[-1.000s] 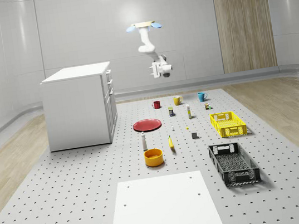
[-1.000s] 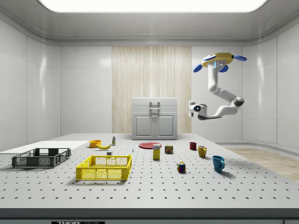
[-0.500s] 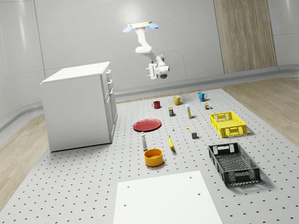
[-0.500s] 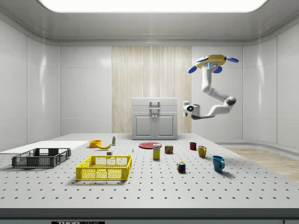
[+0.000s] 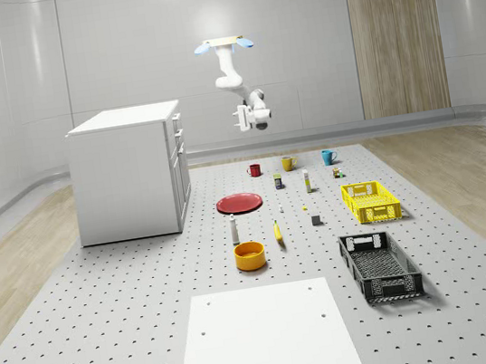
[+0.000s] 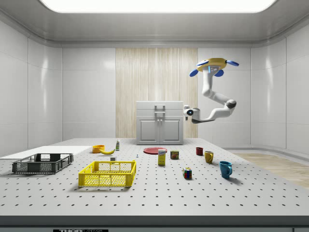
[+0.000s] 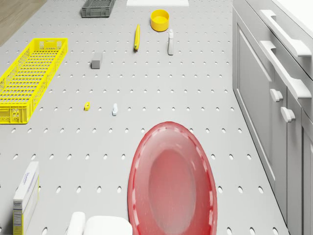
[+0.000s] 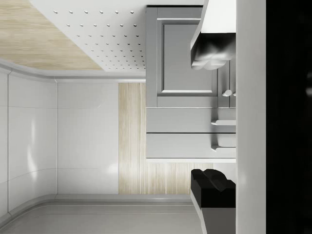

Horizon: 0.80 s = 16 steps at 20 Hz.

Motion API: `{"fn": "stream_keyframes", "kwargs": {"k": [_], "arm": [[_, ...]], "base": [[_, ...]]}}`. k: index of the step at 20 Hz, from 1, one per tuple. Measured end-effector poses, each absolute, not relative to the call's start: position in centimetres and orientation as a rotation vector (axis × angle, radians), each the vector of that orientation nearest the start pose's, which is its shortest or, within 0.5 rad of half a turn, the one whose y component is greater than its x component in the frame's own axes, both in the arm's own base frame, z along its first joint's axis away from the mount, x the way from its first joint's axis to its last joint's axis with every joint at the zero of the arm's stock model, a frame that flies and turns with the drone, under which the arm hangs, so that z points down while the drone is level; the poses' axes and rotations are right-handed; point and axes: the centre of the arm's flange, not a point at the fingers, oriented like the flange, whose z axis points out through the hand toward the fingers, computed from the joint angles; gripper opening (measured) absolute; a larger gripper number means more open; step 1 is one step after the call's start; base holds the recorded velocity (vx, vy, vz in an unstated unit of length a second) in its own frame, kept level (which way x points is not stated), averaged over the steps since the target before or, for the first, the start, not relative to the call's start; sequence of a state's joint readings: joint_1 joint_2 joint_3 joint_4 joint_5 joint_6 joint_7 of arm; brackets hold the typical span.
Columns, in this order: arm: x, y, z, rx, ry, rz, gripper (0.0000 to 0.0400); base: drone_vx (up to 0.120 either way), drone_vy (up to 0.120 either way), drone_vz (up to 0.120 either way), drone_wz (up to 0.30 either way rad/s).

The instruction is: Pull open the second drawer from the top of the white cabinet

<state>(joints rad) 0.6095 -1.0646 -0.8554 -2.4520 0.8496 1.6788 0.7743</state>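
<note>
The white cabinet (image 5: 127, 174) stands on the mat at the whole-scene view's left, its drawer face turned toward the mat. Two bar handles sit one above the other; the second drawer's handle (image 6: 160, 114) is the lower one (image 7: 288, 73). My drone (image 5: 223, 45) hovers high in front of that face, near the red plate (image 5: 240, 203). The arm hangs down and bends toward the cabinet. My gripper (image 6: 185, 112) is at drawer height, apart from the cabinet, level with its right edge in the side view. In the wrist view the gripper (image 8: 214, 119) is open and empty, facing the second drawer (image 8: 185, 120).
The red plate (image 7: 171, 181) lies below the drone. A red mug (image 5: 254, 170), yellow mug (image 5: 288, 163) and blue mug (image 5: 328, 156) stand further back. A yellow basket (image 5: 370, 201), black basket (image 5: 380, 265), orange bowl (image 5: 249, 255) and banana (image 5: 278, 232) lie nearer the front.
Drone and arm have shifted toward the cabinet, leftward in both fixed views. The gripper has come closer to the drawer face. The cabinet is unchanged.
</note>
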Motion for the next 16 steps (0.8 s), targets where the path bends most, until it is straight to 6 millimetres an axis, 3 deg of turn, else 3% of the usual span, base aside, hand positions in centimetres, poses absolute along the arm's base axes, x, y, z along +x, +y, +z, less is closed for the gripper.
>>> {"fn": "stream_keyframes", "kwargs": {"k": [16], "arm": [[30.67, -9.97, 59.10, -1.484, 0.613, 0.613, 0.0300]], "base": [[0.120, -0.013, 0.000, 0.000]]}}
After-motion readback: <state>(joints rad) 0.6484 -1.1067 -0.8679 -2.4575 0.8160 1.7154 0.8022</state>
